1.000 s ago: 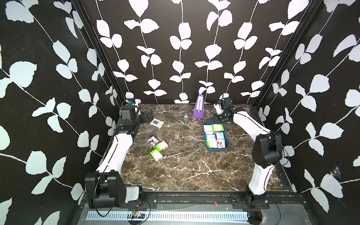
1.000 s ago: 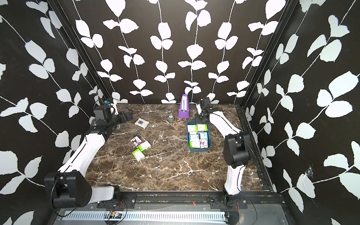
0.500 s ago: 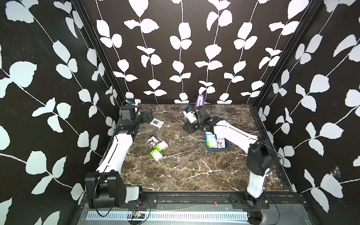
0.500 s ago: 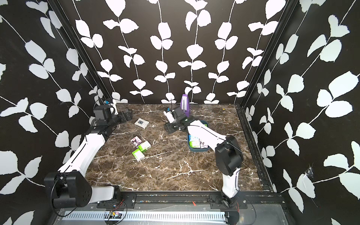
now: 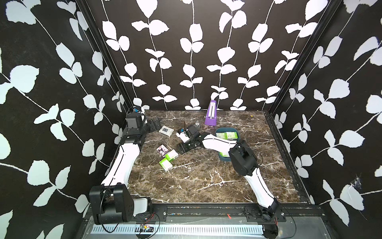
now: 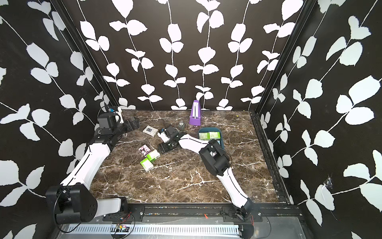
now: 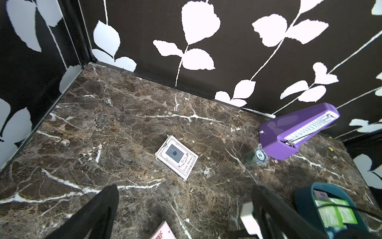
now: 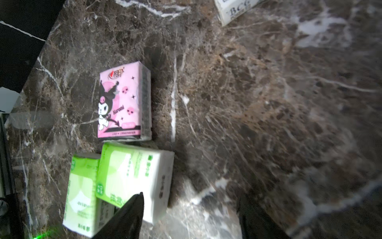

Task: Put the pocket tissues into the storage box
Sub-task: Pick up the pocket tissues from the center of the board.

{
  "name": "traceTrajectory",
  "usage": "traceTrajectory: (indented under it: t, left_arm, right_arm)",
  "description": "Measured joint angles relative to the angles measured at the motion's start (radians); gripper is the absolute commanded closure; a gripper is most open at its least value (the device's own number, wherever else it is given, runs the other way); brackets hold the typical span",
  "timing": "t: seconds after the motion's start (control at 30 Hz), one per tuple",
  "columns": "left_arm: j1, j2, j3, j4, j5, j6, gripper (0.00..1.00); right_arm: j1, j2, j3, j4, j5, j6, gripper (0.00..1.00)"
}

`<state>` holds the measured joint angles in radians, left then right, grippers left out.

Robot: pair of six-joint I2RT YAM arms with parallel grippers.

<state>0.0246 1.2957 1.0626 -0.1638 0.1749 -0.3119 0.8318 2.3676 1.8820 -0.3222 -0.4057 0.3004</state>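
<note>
Right claw [image 5: 180,149], now open, from storage box [image 5: 224,158] to loose packets [image 5: 171,155]

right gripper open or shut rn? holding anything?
Open, empty. In the right wrist view the fingers of the right gripper stand wide apart above the marble beside a green packet, gripping nothing.

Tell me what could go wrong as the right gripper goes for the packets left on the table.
The pink packet, the nearer green packet and the farther green packet lie crowded together, so the open right gripper may grab two or shove one aside.
One fingertip shows over the nearer green packet, so closing there might pinch only a corner.
The right elbow hangs above the storage box; a low swing back might bump it.
</note>
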Motion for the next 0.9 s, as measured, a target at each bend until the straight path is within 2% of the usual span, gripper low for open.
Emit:
traceTrajectory:
  t: [0.3, 0.73, 0.87, 0.9]
  left_arm:
    - [0.021, 0.0, 0.0, -0.011, 0.108, 0.026, 0.01]
    - [0.04, 0.01, 0.003, -0.013, 0.158, 0.024, 0.01]
    - [0.042, 0.01, 0.003, -0.013, 0.158, 0.024, 0.01]
    - [0.042, 0.01, 0.003, -0.013, 0.158, 0.023, 0.01]
  right_arm:
    - [0.043, 0.085, 0.191, -0.096, -0.026, -0.003, 0.33]
    - [0.075, 0.107, 0.225, -0.228, -0.002, -0.069, 0.4]
    - [0.076, 0.136, 0.269, -0.254, 0.003, -0.082, 0.58]
    - [0.077, 0.138, 0.281, -0.264, 0.006, -0.087, 0.72]
